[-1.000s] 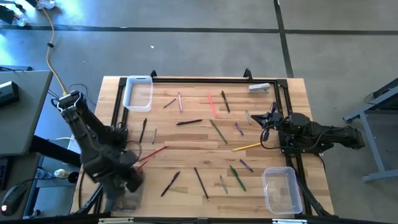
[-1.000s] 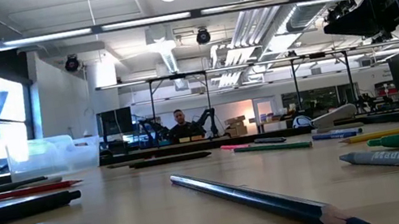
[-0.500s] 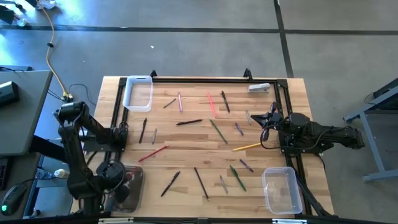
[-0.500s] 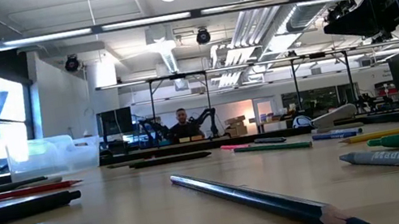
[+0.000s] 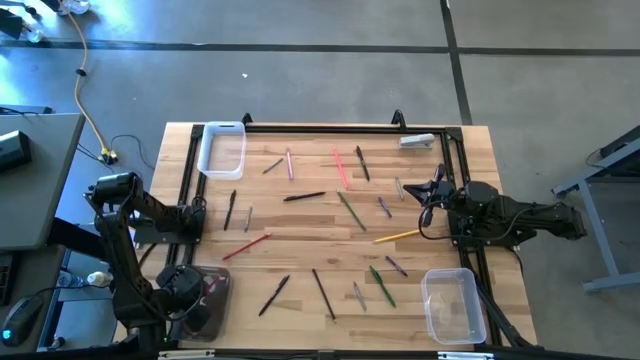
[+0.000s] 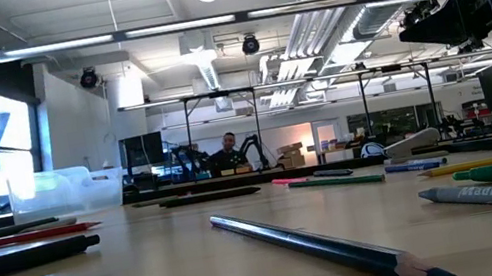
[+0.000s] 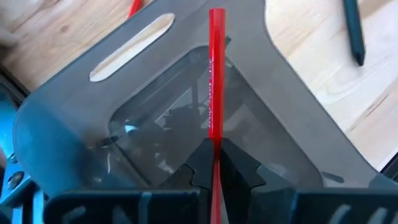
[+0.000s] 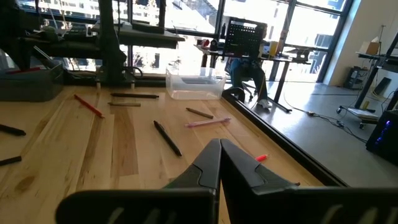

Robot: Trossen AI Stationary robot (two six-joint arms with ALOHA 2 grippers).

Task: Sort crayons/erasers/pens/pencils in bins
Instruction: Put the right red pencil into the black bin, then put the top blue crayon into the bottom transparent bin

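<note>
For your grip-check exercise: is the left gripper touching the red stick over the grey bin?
Touching: in the left wrist view the left gripper is shut on the red stick.

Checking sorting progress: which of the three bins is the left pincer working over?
The grey-tinted bin at the table's near-left corner. The left pincer, shut on a red stick, hangs over it; the clear bins stand unattended.

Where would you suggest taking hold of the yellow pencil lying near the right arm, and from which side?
Probably at the middle of the yellow pencil, coming straight down from above. It lies flat on the table, so only its long sides offer a grip; set the claw's fingers across its width. Its midsection looks clear of the neighbouring sticks, and the right claw is closest.
</note>
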